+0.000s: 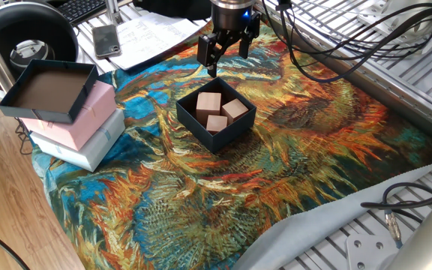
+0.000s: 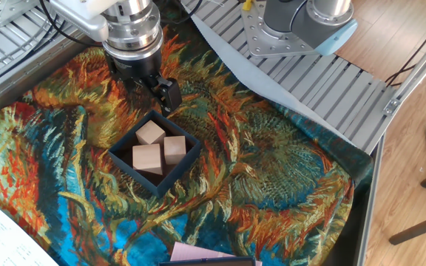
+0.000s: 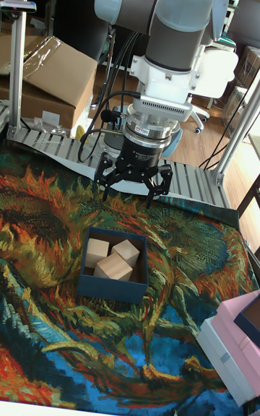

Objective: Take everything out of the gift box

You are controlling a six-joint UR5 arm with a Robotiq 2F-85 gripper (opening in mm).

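The gift box (image 1: pixel 235 134) (image 2: pixel 143 178) (image 3: pixel 112 288) stands on the sunflower-patterned cloth, dark navy with upright walls. Three pale wooden cubes lie inside it: one (image 1: pixel 208 102) (image 2: pixel 146 157) (image 3: pixel 113 269), a second (image 1: pixel 235 109) (image 2: pixel 151 133) (image 3: pixel 97 251) and a third (image 1: pixel 217 123) (image 2: pixel 174 148) (image 3: pixel 126 250). My gripper (image 1: pixel 227 54) (image 2: pixel 148 85) (image 3: pixel 133 185) hangs open just beyond the box's far side, above the cloth, with nothing between its fingers. It touches neither the box nor the cubes.
A dark lid (image 1: pixel 47 90) rests on a pink box (image 1: pixel 88 112) stacked on a white box (image 1: pixel 92 146) at the cloth's left edge. A phone (image 1: pixel 106 40) and papers (image 1: pixel 152 34) lie behind. Cables (image 1: pixel 336 37) and aluminium rails border the right side.
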